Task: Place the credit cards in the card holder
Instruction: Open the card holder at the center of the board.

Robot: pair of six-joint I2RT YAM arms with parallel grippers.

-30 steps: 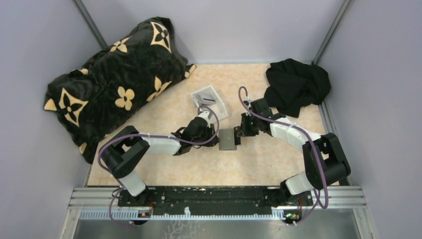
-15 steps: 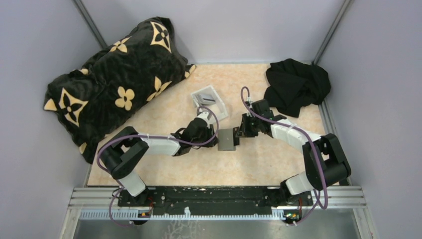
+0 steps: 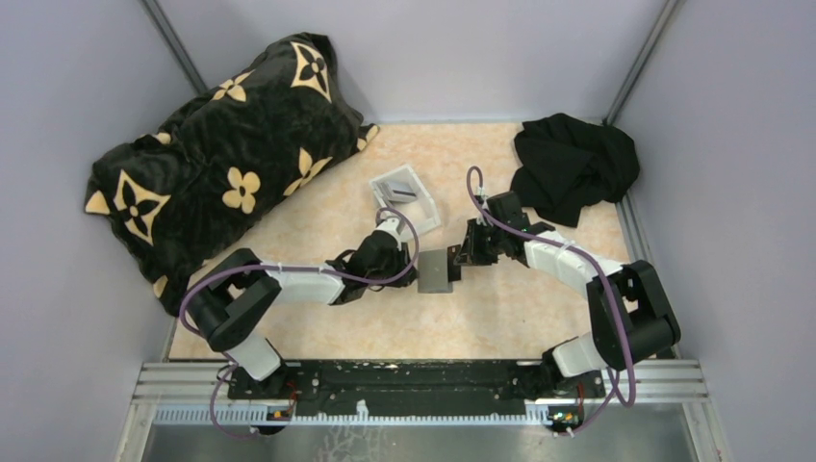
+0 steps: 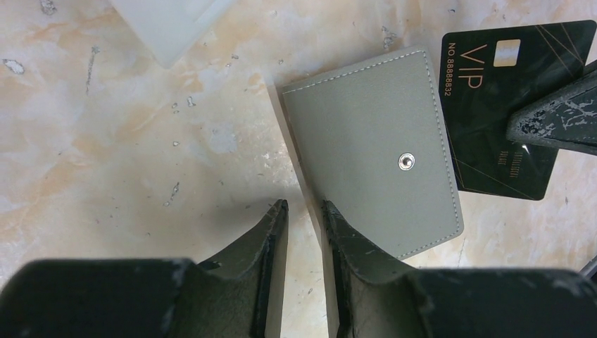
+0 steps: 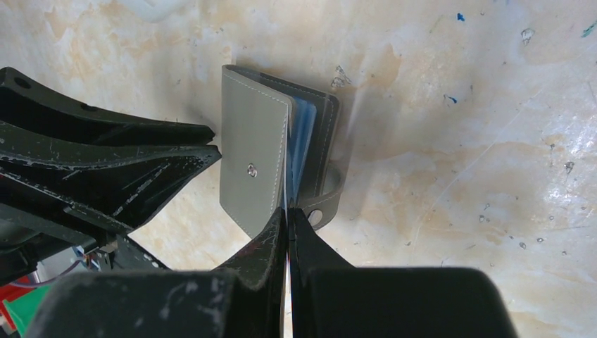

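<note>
The grey card holder (image 3: 440, 272) lies mid-table, its snap cover (image 4: 373, 151) lifted a little. My left gripper (image 4: 304, 205) is almost shut, with the holder's left edge between its fingers. It also shows in the top view (image 3: 416, 273). My right gripper (image 5: 287, 210) is shut on a black "VIP" credit card (image 4: 486, 77) and holds it edge-on at the gap between the cover (image 5: 253, 141) and the blue inner pockets (image 5: 301, 134). Another card (image 3: 402, 191) lies in the white tray.
The white tray (image 3: 429, 208) stands just behind the holder. A black cloth (image 3: 574, 166) lies at the back right. A large black cushion with tan flowers (image 3: 226, 154) fills the back left. Grey walls close in the table.
Almost nothing has changed. Both grippers stay at the card holder, and the left arm's elbow has drifted slightly to the left.
</note>
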